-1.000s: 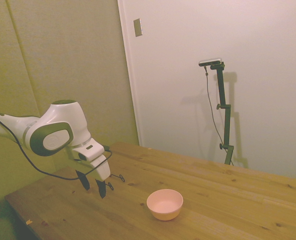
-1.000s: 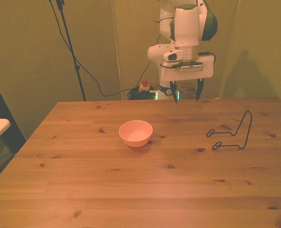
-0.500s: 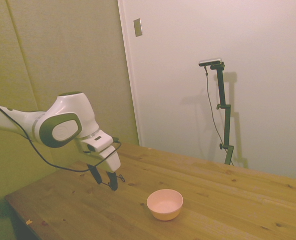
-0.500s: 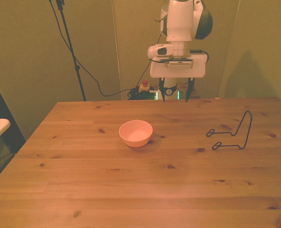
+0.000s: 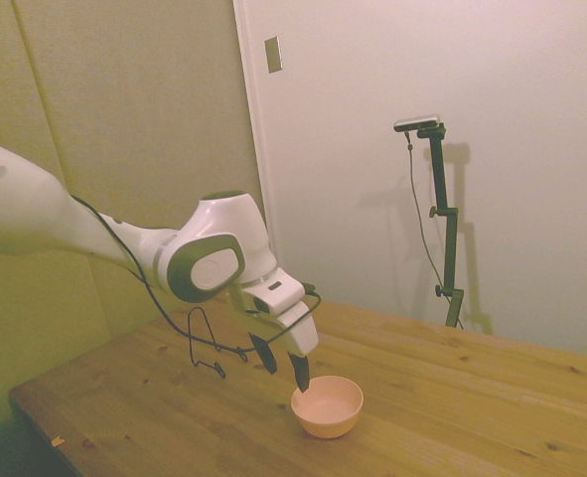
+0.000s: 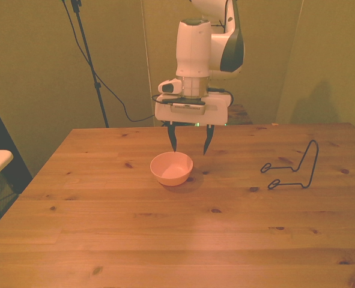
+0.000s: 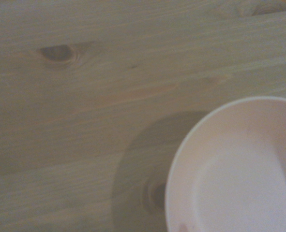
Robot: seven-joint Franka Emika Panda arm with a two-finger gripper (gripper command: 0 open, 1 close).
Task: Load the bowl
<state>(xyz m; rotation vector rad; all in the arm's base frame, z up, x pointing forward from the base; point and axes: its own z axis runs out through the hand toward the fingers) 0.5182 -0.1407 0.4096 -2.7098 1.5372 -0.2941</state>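
- Side view: gripper (image 5: 283, 366) is hanging just above the bowl (image 5: 327, 405), fingers spread, holding nothing. A black wire rack (image 5: 211, 346) is standing behind the arm (image 5: 94, 238), at the bowl's 9 o'clock. Table (image 5: 452, 417) is knotty wooden planking; a pale wall and a door edge are sitting behind.
- Front view: bowl (image 6: 172, 168) is sitting upright on the table (image 6: 165, 240), round, smooth salmon plastic. Gripper (image 6: 189, 138) is hovering at its 1 o'clock, jaws apart. Wire rack (image 6: 292, 168) is standing well apart, at the bowl's 3 o'clock. Nothing is blocking the bowl.
- Wrist view: bowl (image 7: 239, 169) is showing a plain, smooth inside, casting a shadow on the grained wood (image 7: 84, 96).
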